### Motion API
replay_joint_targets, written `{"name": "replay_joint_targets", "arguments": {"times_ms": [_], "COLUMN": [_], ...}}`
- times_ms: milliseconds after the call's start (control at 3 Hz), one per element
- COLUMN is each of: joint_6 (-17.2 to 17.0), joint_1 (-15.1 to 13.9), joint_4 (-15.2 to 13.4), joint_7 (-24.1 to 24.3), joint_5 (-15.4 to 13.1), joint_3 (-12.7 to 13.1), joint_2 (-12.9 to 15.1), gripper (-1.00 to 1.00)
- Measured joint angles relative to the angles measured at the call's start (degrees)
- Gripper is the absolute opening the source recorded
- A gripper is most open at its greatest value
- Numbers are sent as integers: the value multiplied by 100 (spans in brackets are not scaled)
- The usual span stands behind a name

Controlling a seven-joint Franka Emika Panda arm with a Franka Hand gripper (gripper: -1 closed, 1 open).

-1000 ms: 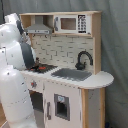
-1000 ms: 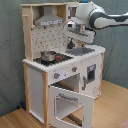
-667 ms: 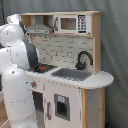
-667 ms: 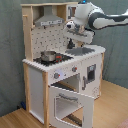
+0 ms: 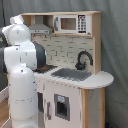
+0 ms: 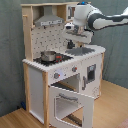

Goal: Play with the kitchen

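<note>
The kitchen stands with its oven door hanging open. The claw hovers above the sink; I cannot tell whether it is spread or pressed together.

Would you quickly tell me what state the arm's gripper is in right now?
Gripper: cannot be told; it hangs above the kitchen counter, seemingly holding nothing.

On the kitchen, room before the front is taken by the dropped oven door; the stovetop is occupied by a pot.
</note>
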Motion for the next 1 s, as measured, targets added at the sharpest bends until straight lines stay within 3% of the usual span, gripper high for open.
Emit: {"name": "replay_joint_targets", "arguments": {"times_ms": [667, 1000], "joint_6": [1139, 1007], "joint_1": [0, -36], "joint_4": [-326, -457], "joint_7": [-117, 338], "joint_5": [-64, -375], "joint_3": [-1, 80], "joint_2": [83, 25], "gripper": [100, 100]}}
